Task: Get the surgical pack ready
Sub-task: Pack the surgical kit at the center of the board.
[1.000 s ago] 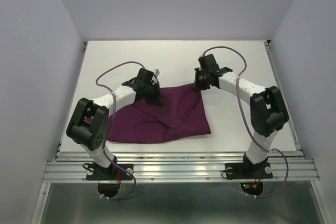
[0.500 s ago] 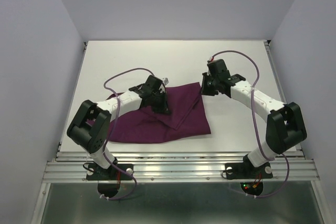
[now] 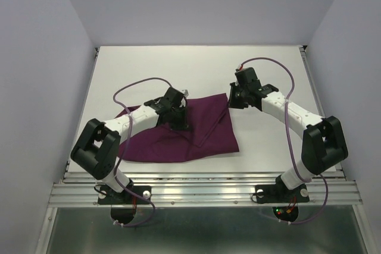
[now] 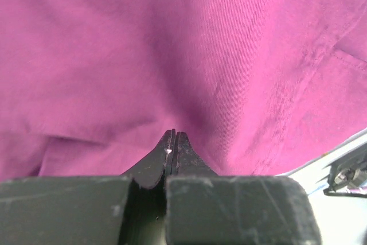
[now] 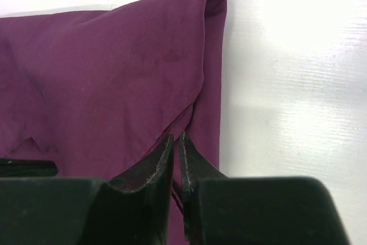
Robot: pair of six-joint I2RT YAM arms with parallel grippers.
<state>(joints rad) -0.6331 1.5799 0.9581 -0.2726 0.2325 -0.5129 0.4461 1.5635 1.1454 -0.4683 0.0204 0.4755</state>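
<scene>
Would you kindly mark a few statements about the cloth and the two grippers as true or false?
1. The cloth lies folded over itself on the table. True.
2. The left gripper has its jaws wide open. False: they are shut.
3. The right gripper is by the cloth's far right corner. True.
4. The left gripper is over bare table, clear of the cloth. False: it is over the cloth.
</scene>
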